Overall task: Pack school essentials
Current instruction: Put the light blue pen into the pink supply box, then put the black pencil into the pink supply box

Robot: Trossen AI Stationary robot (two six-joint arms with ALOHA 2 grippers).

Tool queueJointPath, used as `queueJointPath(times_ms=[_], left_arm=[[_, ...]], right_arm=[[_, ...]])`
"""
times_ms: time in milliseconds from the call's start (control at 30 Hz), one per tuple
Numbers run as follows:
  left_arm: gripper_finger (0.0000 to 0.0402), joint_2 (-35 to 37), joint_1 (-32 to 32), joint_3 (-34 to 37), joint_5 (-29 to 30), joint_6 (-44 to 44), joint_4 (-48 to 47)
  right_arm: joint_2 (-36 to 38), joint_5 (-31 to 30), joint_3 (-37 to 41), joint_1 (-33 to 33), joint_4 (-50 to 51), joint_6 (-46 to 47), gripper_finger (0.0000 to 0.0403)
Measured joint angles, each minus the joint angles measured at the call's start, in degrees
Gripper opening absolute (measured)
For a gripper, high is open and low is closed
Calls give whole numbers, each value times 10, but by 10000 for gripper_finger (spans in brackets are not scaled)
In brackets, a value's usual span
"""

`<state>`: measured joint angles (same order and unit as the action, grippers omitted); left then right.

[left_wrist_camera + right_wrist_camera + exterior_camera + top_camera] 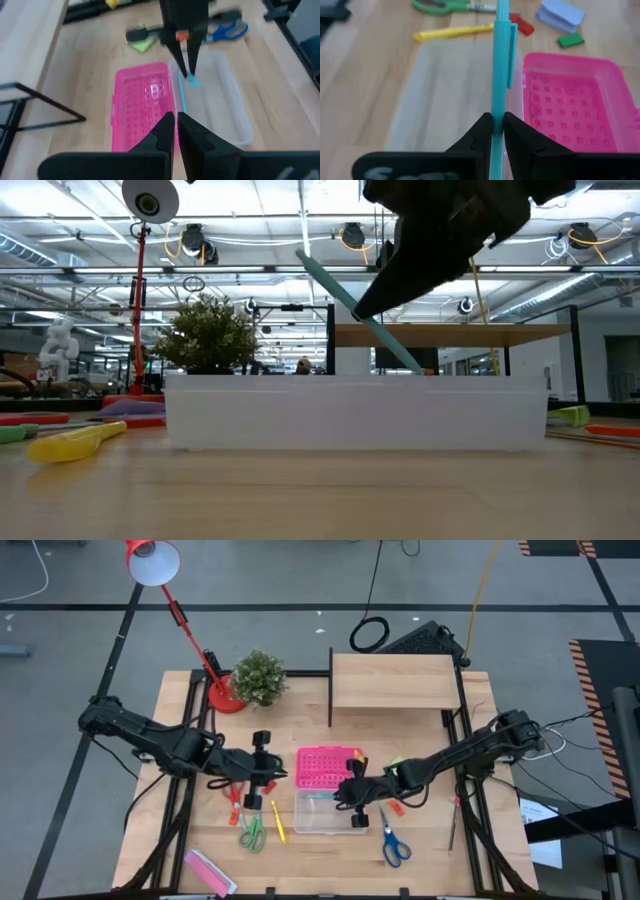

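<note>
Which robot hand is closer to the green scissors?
The left hand. It hovers beside the pink lid on the left side of the table. The right hand is across the clear box, holding a teal pen.

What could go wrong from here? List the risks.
1. The right gripper pinches the teal pen near its middle, tilted above the clear box; released like this, it might land across the box wall or pink lid rather than inside.
2. The thin, smooth pen could swivel or slip between the fingers.
3. The left gripper, shut and empty, waits close beside the lid; both arms could crowd each other over the box.
</note>
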<state>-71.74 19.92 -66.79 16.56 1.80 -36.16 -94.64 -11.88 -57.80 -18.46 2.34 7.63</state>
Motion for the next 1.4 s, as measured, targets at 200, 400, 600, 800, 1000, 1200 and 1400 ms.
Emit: queueJointPath(times_ms=[200, 400, 600, 800, 1000, 1200, 1400], left_arm=[[26, -3, 0, -1, 0, -5, -1], [26, -3, 0, -1, 0, -4, 0], [26, -3, 0, -1, 0, -4, 0], [26, -3, 0, -1, 0, -5, 0], [26, -3, 0, -1, 0, -5, 0], [26, -3, 0, -1, 0, -5, 0], [26, -3, 0, -1, 0, -2, 0]], right_arm=[[-27, 2, 1, 0, -3, -13, 36], [-37, 2, 0, 0, -8, -11, 36], [-46, 4, 0, 0, -3, 1, 36], [-63, 3, 0, 1, -6, 4, 36], [-63, 2, 0, 1, -6, 7, 43], [-63, 1, 0, 1, -6, 7, 69], [-63, -2, 0, 1, -7, 13, 101]])
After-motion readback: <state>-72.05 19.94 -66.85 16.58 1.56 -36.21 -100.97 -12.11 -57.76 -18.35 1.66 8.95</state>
